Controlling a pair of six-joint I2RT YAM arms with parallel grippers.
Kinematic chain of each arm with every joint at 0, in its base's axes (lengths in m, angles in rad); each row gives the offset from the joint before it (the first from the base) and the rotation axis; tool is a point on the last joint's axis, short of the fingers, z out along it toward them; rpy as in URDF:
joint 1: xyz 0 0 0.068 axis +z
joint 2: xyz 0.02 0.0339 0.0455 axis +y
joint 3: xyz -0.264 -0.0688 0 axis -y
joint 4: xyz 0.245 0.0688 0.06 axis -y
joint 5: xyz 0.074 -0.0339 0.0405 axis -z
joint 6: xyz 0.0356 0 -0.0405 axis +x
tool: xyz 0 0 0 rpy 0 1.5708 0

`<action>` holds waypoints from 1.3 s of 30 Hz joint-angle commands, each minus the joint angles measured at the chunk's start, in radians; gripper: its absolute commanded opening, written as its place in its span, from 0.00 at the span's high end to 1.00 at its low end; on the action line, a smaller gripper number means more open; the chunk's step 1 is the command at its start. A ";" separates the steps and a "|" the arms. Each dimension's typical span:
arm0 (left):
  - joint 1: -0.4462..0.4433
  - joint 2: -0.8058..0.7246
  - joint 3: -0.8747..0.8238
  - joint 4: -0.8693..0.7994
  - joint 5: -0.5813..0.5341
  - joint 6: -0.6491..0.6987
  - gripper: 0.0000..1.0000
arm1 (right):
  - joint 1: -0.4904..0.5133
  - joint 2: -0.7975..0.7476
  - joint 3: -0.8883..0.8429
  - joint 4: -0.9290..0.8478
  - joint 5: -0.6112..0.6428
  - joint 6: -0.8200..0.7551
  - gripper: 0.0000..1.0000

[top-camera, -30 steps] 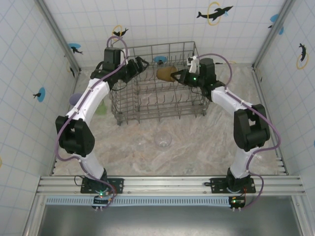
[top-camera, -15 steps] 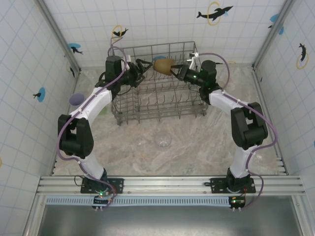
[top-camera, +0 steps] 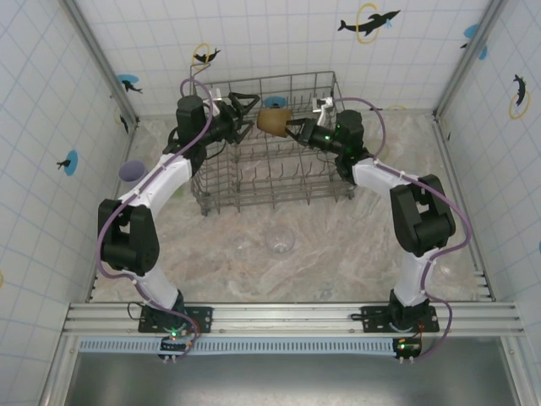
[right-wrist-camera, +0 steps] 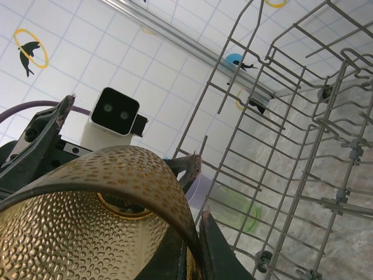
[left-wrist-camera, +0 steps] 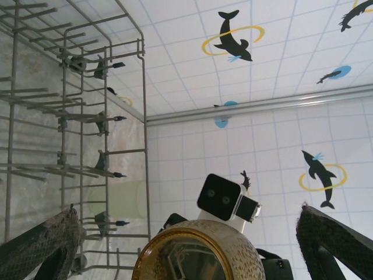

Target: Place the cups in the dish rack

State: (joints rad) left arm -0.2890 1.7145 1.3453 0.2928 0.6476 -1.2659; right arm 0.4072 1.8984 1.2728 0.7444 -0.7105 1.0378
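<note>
Dish rack [top-camera: 272, 200] on marbled tabletop [top-camera: 347, 254]; dolphin-tiled walls [top-camera: 279, 46].

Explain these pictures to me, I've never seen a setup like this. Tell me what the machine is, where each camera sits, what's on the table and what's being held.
These are two robot arms bolted at the near edge of a table, each ending in a two-finger gripper. The wide picture comes from a fixed camera above and behind them. The other two come from cameras on the wrists, looking along the fingers. On the table stands a grey wire dish rack. In front of it sits a clear cup, and a lilac cup is near the left wall. The right gripper is shut on the rim of an amber cup, holding it over the rack's far end. The left gripper is open, facing that cup without touching it.
</note>
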 commanded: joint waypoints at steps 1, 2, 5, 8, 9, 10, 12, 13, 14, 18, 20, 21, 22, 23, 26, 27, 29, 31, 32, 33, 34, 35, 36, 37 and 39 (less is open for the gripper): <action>0.004 -0.029 -0.023 0.076 0.029 -0.050 0.02 | 0.015 0.025 0.017 0.062 0.007 0.005 1.00; 0.003 -0.029 -0.024 0.076 0.032 -0.051 0.02 | 0.017 0.028 0.024 0.062 0.009 0.006 1.00; 0.002 -0.034 -0.032 0.084 0.038 -0.060 0.02 | 0.027 0.047 0.051 0.061 0.013 0.010 1.00; 0.003 -0.043 -0.049 0.107 0.040 -0.077 0.02 | 0.034 0.065 0.075 0.052 0.014 0.011 1.00; 0.002 -0.045 -0.052 0.115 0.041 -0.082 0.02 | 0.037 0.069 0.082 0.046 0.016 0.009 1.00; 0.003 -0.045 -0.055 0.118 0.041 -0.084 0.02 | 0.039 0.073 0.084 0.050 0.017 0.009 1.00; 0.002 -0.045 -0.059 0.124 0.043 -0.089 0.02 | 0.039 0.079 0.083 0.068 0.021 0.010 1.00; 0.003 -0.045 -0.063 0.130 0.045 -0.095 0.02 | 0.039 0.081 0.083 0.071 0.025 0.012 1.00; 0.003 -0.046 -0.067 0.139 0.047 -0.104 0.02 | 0.039 0.083 0.082 0.078 0.026 0.017 1.00; 0.003 -0.046 -0.084 0.159 0.053 -0.114 0.02 | 0.045 0.094 0.083 0.142 0.029 0.052 1.00; 0.003 -0.048 -0.090 0.161 0.053 -0.113 0.02 | 0.049 0.101 0.093 0.151 0.035 0.060 1.00; 0.002 -0.050 -0.094 0.161 0.052 -0.114 0.02 | 0.051 0.105 0.099 0.154 0.039 0.061 1.00; 0.002 -0.053 -0.098 0.161 0.051 -0.113 0.02 | 0.051 0.106 0.103 0.160 0.044 0.066 1.00; 0.002 -0.054 -0.102 0.161 0.052 -0.115 0.02 | 0.053 0.109 0.106 0.167 0.047 0.069 1.00; 0.002 -0.058 -0.109 0.163 0.050 -0.115 0.02 | 0.061 0.124 0.124 0.189 0.050 0.086 1.00; 0.002 -0.058 -0.109 0.163 0.052 -0.117 0.02 | 0.063 0.130 0.130 0.193 0.049 0.092 1.00; 0.002 -0.058 -0.110 0.167 0.053 -0.120 0.02 | 0.068 0.143 0.141 0.191 0.050 0.096 1.00; 0.002 -0.059 -0.110 0.170 0.053 -0.120 0.03 | 0.073 0.153 0.147 0.189 0.052 0.098 1.00; 0.002 -0.059 -0.110 0.172 0.053 -0.120 0.04 | 0.075 0.156 0.150 0.183 0.050 0.099 1.00; 0.002 -0.059 -0.110 0.174 0.054 -0.120 0.06 | 0.077 0.161 0.152 0.183 0.050 0.099 1.00; 0.002 -0.059 -0.110 0.176 0.054 -0.120 0.09 | 0.079 0.163 0.153 0.185 0.049 0.100 1.00; 0.002 -0.059 -0.112 0.178 0.054 -0.119 0.12 | 0.081 0.163 0.153 0.184 0.052 0.100 1.00; 0.002 -0.059 -0.113 0.180 0.054 -0.120 0.14 | 0.081 0.164 0.152 0.184 0.051 0.100 1.00; 0.002 -0.058 -0.114 0.183 0.055 -0.120 0.18 | 0.082 0.165 0.151 0.184 0.051 0.100 1.00; 0.002 -0.056 -0.116 0.192 0.059 -0.119 0.24 | 0.083 0.166 0.151 0.181 0.049 0.100 1.00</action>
State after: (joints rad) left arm -0.2863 1.6939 1.2358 0.4347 0.6827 -1.3880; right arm 0.4843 2.0495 1.3743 0.8772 -0.6632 1.1370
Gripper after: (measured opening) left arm 0.780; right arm 0.094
